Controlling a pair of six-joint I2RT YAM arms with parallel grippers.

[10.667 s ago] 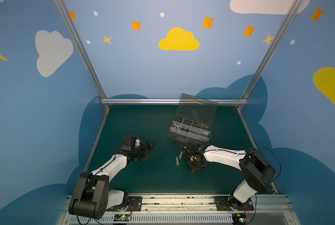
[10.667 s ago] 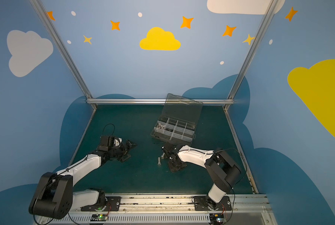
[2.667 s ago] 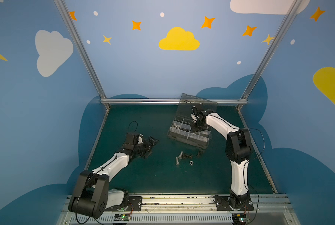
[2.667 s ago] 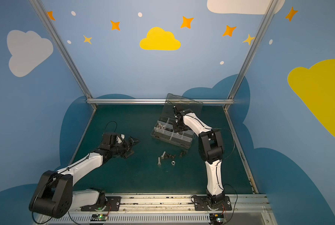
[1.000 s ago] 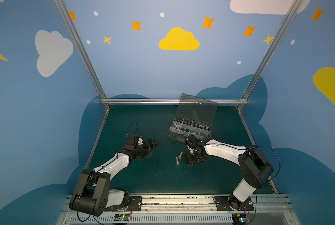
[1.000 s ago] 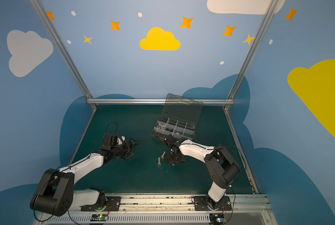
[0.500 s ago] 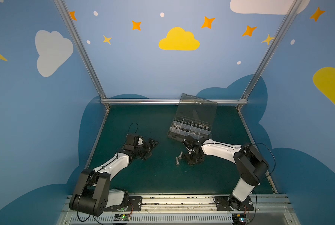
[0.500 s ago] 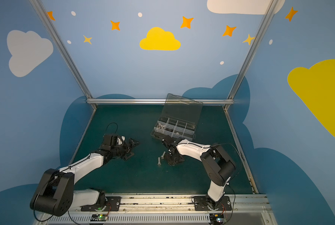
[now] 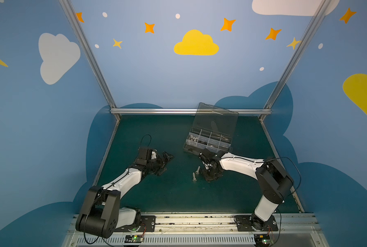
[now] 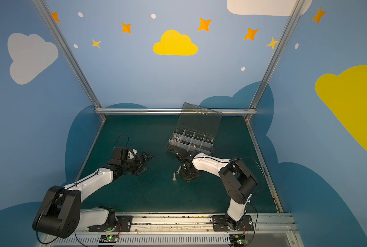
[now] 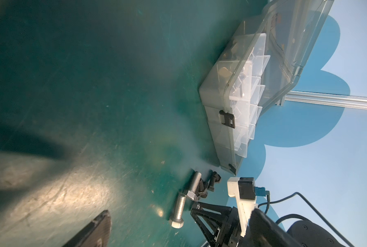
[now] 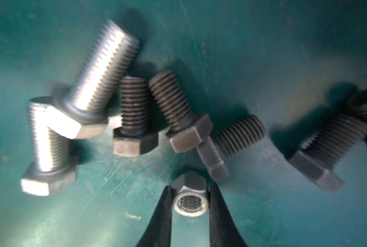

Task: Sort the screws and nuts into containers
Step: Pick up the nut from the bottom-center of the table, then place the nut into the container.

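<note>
Fingers (image 12: 162, 216) of the right gripper (image 12: 190, 188) clamp a silver nut (image 12: 189, 202). Its arm (image 9: 238, 164) lies low, centre right; left gripper (image 9: 166, 164) gapes wide.

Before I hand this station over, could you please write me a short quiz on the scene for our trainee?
1. True or false: the left gripper is open and holds nothing.
2. What stands between the jaws of the right gripper? A a spring; B a silver nut; C a washer.
3. How many silver bolts lie on the mat?
Key: 1 true; 2 B; 3 two.
</note>
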